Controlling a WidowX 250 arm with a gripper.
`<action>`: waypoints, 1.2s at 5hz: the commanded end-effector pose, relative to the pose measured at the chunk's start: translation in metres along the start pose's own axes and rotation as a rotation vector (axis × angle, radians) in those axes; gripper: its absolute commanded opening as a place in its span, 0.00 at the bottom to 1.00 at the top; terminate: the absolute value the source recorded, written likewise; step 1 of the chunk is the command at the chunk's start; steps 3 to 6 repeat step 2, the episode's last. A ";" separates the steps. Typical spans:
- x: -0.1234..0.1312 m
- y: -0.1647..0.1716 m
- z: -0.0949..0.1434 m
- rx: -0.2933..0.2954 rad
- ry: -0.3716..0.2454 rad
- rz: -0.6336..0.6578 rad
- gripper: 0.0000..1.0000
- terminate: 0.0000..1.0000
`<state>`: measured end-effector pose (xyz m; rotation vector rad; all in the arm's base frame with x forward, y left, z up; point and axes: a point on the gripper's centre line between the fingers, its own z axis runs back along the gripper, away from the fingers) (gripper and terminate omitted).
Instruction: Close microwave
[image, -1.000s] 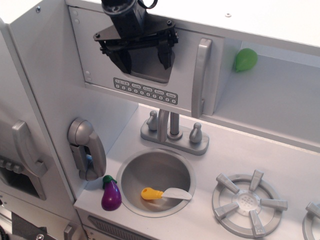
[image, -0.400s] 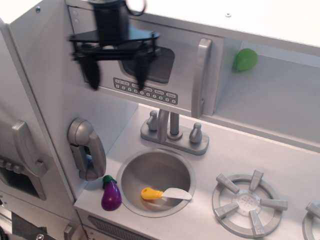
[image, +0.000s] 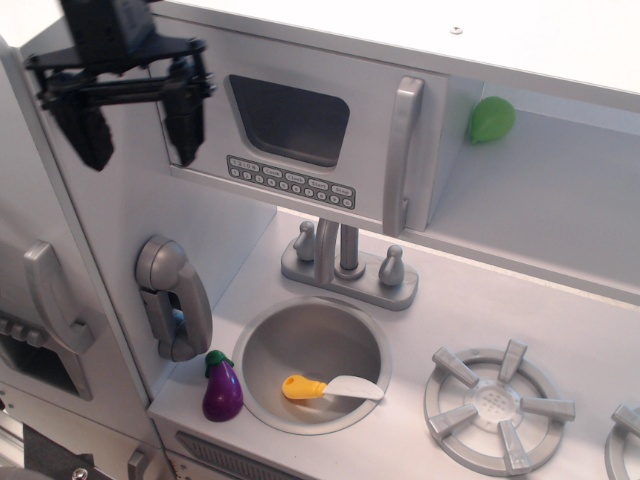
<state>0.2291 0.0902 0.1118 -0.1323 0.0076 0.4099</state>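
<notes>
One task, apparently done: the microwave (image: 300, 130) door sits flush against its frame, and the gripper (image: 135, 125) hangs left of it, jaws wide, holding nothing

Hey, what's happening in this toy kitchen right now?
A robot arm is working on the microwave, whose door looks shut flush against its frame. The gripper hangs open and empty to the left of the door, touching nothing. Below, a toy knife lies in the sink and a toy eggplant stands beside it.
</notes>
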 end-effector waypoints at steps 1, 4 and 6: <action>0.013 0.019 0.028 0.002 -0.047 -0.045 1.00 0.00; 0.013 0.019 0.028 0.002 -0.047 -0.045 1.00 1.00; 0.013 0.019 0.028 0.002 -0.047 -0.045 1.00 1.00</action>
